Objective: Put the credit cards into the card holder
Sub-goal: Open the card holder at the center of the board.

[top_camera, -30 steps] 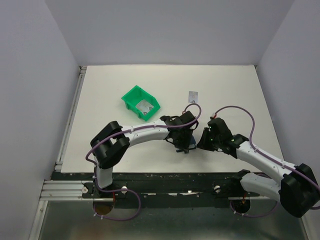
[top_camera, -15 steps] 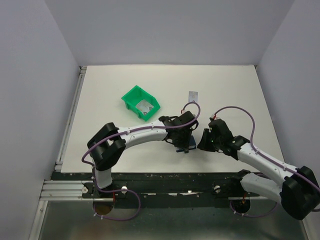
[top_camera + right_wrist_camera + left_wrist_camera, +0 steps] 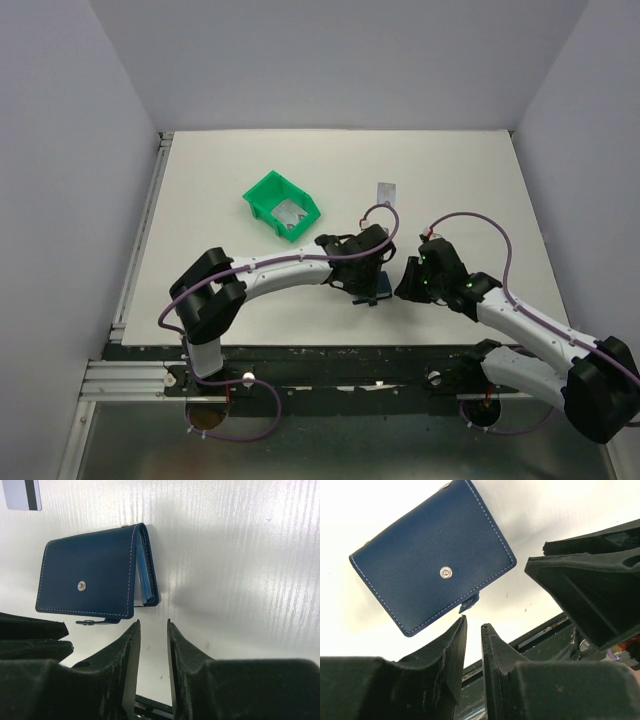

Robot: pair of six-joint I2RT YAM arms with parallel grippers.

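I see the card holder [image 3: 432, 550] lying on the white table [image 3: 480, 180] between my two grippers, stud [image 3: 446, 572] facing up and snap tab [image 3: 92, 622] loose. In the right wrist view one edge gapes, showing pale blue inside. The left gripper [image 3: 473, 625] sits just beside the tab edge, fingers a narrow slit apart with nothing between them; the right gripper [image 3: 152, 625] is near the gaping edge, likewise slightly parted and empty. The card with a black stripe [image 3: 22, 494] lies farther out on the table; a second card [image 3: 292, 212] rests in the green bin [image 3: 262, 190].
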